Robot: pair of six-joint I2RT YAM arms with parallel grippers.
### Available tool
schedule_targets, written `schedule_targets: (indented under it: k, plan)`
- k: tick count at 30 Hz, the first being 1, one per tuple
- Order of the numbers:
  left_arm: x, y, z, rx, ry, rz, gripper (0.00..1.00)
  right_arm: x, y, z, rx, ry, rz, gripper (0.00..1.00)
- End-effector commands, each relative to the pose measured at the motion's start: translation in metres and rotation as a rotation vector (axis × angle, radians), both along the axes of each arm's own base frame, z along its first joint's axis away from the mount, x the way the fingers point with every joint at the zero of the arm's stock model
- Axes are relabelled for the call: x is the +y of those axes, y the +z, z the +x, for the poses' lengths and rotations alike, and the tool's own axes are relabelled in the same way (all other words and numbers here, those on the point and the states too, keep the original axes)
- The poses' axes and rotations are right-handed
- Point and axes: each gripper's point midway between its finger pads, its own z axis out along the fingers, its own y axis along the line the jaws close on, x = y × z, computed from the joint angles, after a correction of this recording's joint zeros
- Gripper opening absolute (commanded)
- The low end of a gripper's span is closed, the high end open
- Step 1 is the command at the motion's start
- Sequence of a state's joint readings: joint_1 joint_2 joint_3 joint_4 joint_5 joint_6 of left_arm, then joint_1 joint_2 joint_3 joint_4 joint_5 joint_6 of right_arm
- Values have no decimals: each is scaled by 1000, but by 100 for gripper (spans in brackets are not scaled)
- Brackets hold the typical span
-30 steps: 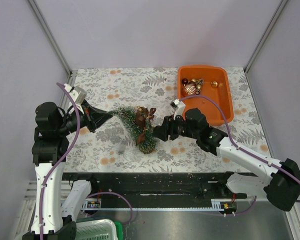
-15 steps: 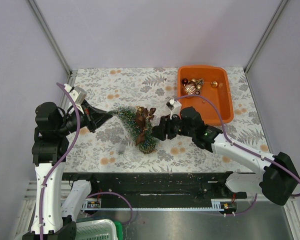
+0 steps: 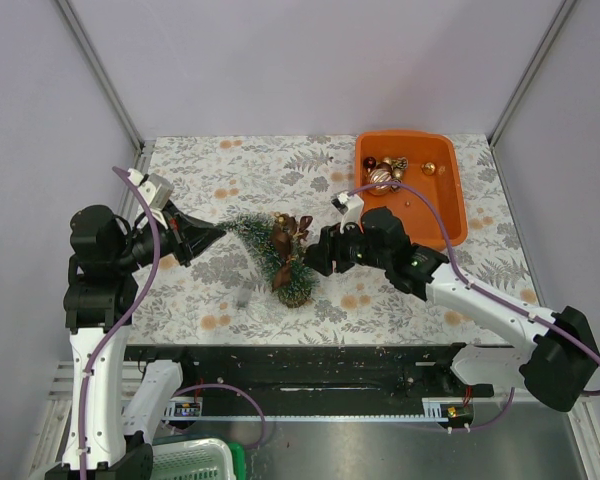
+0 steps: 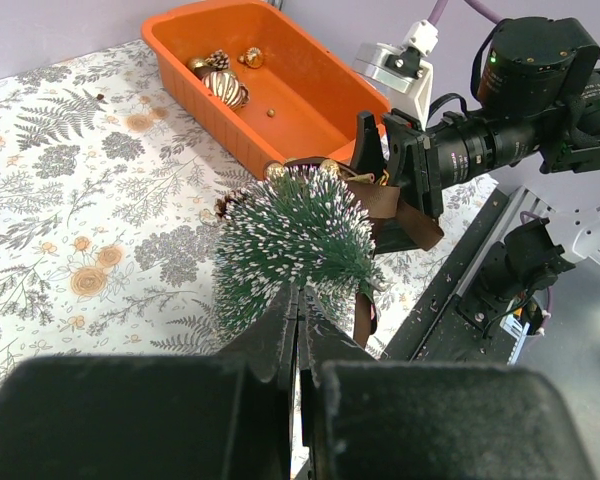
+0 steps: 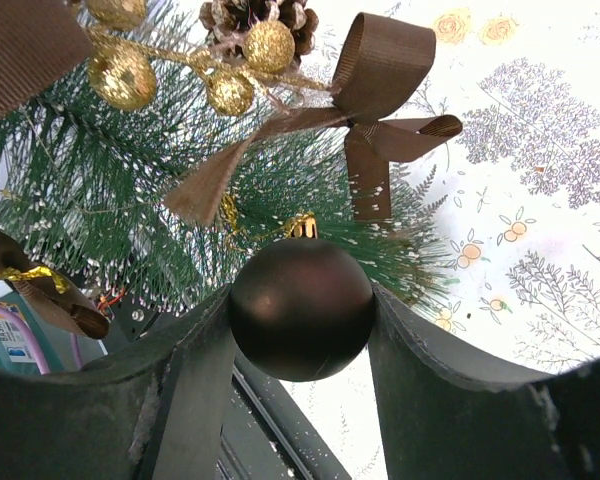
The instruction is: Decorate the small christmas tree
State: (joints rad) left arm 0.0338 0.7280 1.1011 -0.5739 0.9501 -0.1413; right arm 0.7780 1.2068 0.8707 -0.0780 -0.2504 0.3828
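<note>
Tree stands leaning between your grippers, tip pinched in the closed left gripper. Bow and gold berries are on. Your right gripper clamps a dark bauble against the branches, not yet hung by my read. More ornaments wait in the tray behind that gripper.

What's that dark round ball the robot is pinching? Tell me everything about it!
The ball is round, smooth and dark brown with a dull shine, maybe plastic. A little gold cap sits on top. The right end effector pinches it from both sides with black fingers. It is held right up by the green needles of the small christmas tree, just below a brown ribbon bow.
</note>
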Motion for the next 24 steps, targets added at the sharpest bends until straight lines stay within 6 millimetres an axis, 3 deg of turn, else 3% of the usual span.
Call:
schedule_targets:
  k: [1,9,17,24]
  plan:
    - [-4,8,-4,-40,-37,-13,0,5,32,8,-86,1,30,10]
    - [-4,8,-4,-41,-35,-11,0,6,7,2,-27,9,20,10]
    - [-5,11,-6,-46,-37,-16,0,-9,-22,-10,26,-7,-23,10]
    - [-4,10,-5,-43,-28,-15,0,-13,-11,3,-35,-54,-41,9]
